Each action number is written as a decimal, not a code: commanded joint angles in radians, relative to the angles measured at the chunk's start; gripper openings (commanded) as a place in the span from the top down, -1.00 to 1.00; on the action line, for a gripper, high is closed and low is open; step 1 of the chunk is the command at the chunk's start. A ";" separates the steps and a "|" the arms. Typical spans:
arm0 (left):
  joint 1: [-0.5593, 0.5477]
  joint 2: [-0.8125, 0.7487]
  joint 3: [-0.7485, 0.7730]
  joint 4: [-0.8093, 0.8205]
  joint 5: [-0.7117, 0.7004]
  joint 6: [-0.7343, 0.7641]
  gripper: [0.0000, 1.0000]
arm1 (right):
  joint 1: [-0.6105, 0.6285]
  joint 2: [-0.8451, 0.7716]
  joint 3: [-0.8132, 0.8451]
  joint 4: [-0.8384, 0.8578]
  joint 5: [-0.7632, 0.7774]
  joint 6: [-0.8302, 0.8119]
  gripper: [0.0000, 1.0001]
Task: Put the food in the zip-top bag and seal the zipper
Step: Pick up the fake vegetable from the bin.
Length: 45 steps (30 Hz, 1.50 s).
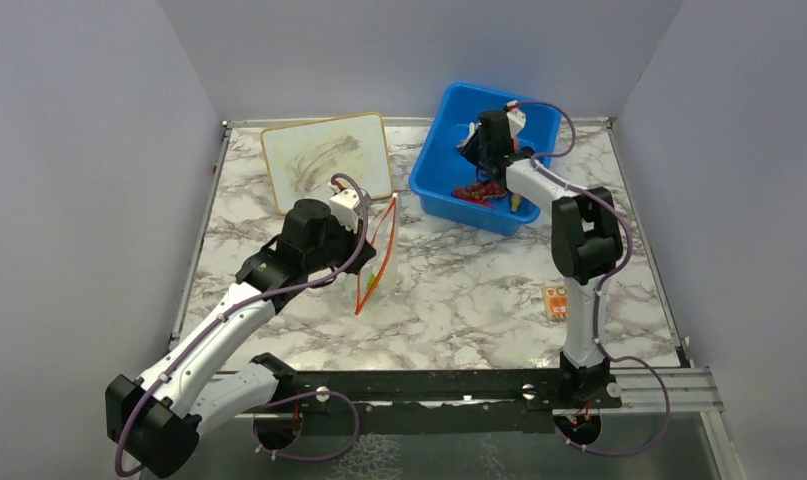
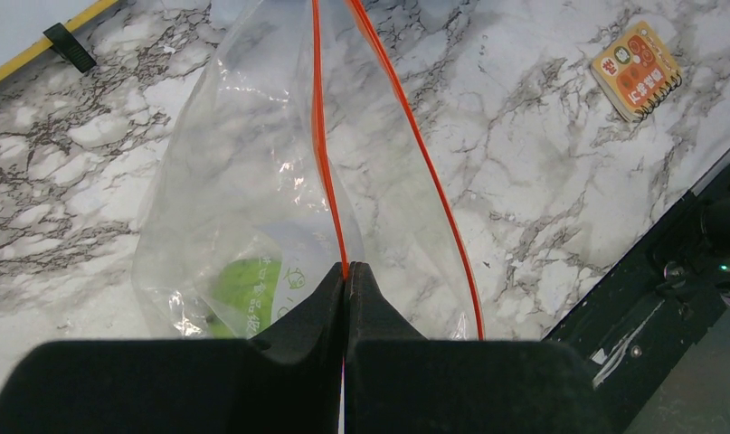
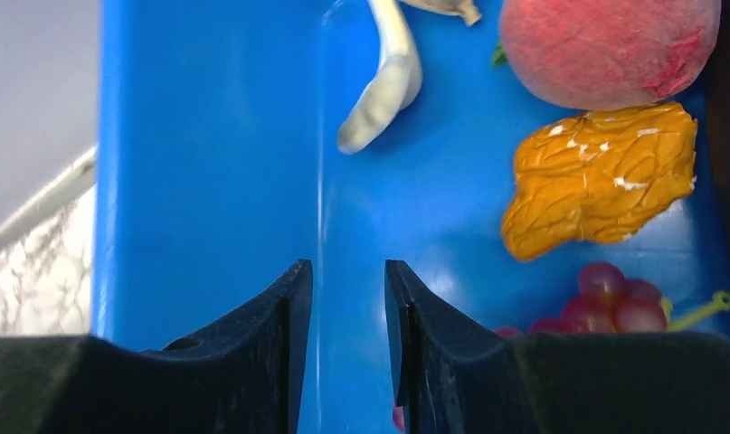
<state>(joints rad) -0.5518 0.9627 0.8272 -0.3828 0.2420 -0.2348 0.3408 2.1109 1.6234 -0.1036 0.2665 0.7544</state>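
My left gripper point(image 2: 346, 268) is shut on the orange-red zipper point(image 2: 325, 154) of the clear zip-top bag point(image 2: 252, 190) and holds its mouth spread; it also shows in the top view point(image 1: 374, 255). A green item point(image 2: 243, 294) lies inside the bag. My right gripper point(image 3: 347, 271) is open and empty, low inside the blue bin point(image 1: 449, 185). Beside it lie a pink-red peach point(image 3: 610, 45), an orange piece point(image 3: 601, 181), a dark red grape bunch point(image 3: 614, 303) and a white garlic piece point(image 3: 383, 86).
A whiteboard with a yellow frame point(image 1: 324, 160) lies at the back left of the marble table. A small orange card booklet point(image 1: 556, 301) lies near the right arm's base, and shows in the left wrist view point(image 2: 635, 70). A black rail point(image 1: 429, 385) runs along the front edge.
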 commanded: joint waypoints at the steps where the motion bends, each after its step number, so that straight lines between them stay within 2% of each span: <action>1: -0.004 -0.014 -0.008 0.007 0.000 0.009 1.00 | -0.040 0.090 0.078 0.065 -0.036 0.160 0.30; 6: -0.003 -0.029 -0.009 0.008 -0.004 0.009 1.00 | -0.074 0.195 0.200 0.030 -0.085 0.196 0.24; 11: -0.003 -0.030 -0.012 0.010 -0.004 0.008 1.00 | -0.094 0.234 0.219 0.066 -0.122 0.233 0.20; 25: -0.004 -0.037 -0.014 0.012 -0.014 0.009 1.00 | -0.121 0.353 0.344 0.023 -0.182 0.299 0.27; 34: -0.003 -0.034 -0.014 0.012 -0.018 0.011 1.00 | -0.126 0.391 0.392 0.009 -0.184 0.301 0.54; 45: -0.003 -0.033 -0.016 0.013 -0.029 0.011 1.00 | -0.136 0.318 0.311 0.074 -0.212 0.264 0.98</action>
<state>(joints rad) -0.5518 0.9424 0.8219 -0.3832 0.2375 -0.2329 0.2203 2.4702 1.9709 -0.0654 0.0811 1.0409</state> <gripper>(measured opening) 0.013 0.034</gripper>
